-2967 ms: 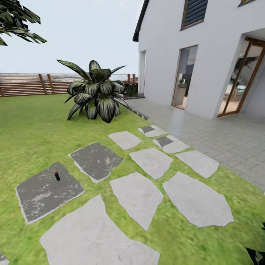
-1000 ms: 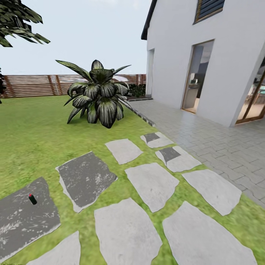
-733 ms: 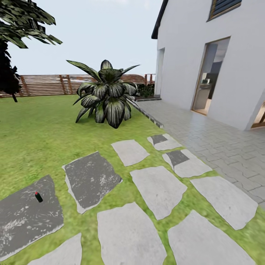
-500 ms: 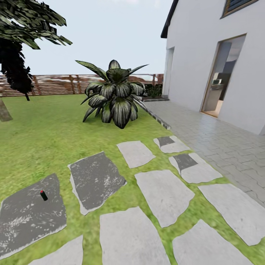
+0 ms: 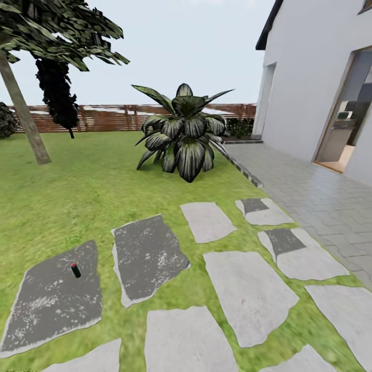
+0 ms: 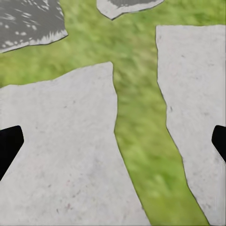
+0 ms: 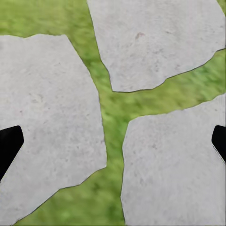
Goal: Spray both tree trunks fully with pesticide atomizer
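1. The pesticide atomizer [image 5: 76, 269] is a tiny dark bottle with a red cap, sitting tilted on a dark grey stone slab [image 5: 54, 299] at the lower left of the head view. Just one of it, nothing touching it.
2. Stone count in the head view: two big dark slabs, that one and a second dark slab [image 5: 148, 257] just beside it. Plus two smaller pale stones with dark patches over by the paving, and roughly six plain pale stepping stones [image 5: 249, 294], some cut off by the edge of the picture. Grass [image 5: 88, 191] runs between all of them.
3. One tree with a pale grey-brown trunk [image 5: 25, 116] leans at the far left, well apart from the atomizer, with jagged dark foliage [image 5: 62, 31] on top. One all-black tree [image 5: 56, 93] stands behind it near the fence.
4. One big spiky-leafed plant [image 5: 184, 135] sits mid-lawn, the brown slat fence [image 5: 119, 118] runs along the back, and the white house [image 5: 315, 77] with grey paving [image 5: 320, 191] is on the right.
5. Left claw [image 6: 113, 141]: both black fingertips [image 6: 9, 143] sit at opposite edges of its wrist view, so it's spread wide, nothing held, pale stones and a grass strip below.
6. Right claw [image 7: 113, 141]: same deal, wide apart, empty, over three pale stones split by grass seams.
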Tool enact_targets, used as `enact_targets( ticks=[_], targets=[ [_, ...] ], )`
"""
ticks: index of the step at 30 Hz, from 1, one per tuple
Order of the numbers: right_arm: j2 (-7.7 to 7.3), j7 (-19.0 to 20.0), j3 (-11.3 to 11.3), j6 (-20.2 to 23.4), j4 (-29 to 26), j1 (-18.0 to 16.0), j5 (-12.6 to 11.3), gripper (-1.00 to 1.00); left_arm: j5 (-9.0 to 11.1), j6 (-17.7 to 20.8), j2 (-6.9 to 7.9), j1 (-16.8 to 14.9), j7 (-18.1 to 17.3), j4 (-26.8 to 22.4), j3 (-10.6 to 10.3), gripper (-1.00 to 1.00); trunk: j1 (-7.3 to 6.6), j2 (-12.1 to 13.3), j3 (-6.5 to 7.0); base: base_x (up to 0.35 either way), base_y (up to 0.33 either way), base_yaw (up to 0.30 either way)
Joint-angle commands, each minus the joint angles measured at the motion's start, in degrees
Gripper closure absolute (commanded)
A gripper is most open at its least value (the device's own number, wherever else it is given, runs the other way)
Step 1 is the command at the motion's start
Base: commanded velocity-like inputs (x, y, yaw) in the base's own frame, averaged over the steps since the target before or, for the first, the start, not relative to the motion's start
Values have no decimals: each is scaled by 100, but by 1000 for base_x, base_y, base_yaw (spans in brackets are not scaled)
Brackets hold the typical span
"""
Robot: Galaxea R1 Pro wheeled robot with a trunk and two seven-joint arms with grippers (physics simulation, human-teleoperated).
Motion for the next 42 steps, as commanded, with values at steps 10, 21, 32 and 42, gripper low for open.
enact_targets(
  ticks=[10, 21, 32, 42],
  targets=[
    [0, 0, 2, -3, 0, 0, 0, -100, -1, 0, -2, 0, 0, 0, -8, -100, 0, 0, 0, 278, -164, 272],
    [0, 0, 2, -3, 0, 0, 0, -100, -1, 0, -6, 1, 0, 0, -9, -100, 0, 0, 0, 255, -172, 272],
    [0, 0, 0, -4, 0, 0, 0, -100, -1, 0, -7, 0, 0, 0, -9, -100, 0, 0, 0, 240, -176, 125],
    [0, 0, 0, -2, 0, 0, -4, -100, -1, 0, -7, -2, 0, 0, -9, -100, 0, 0, 0, 239, -178, 1]
  ],
)
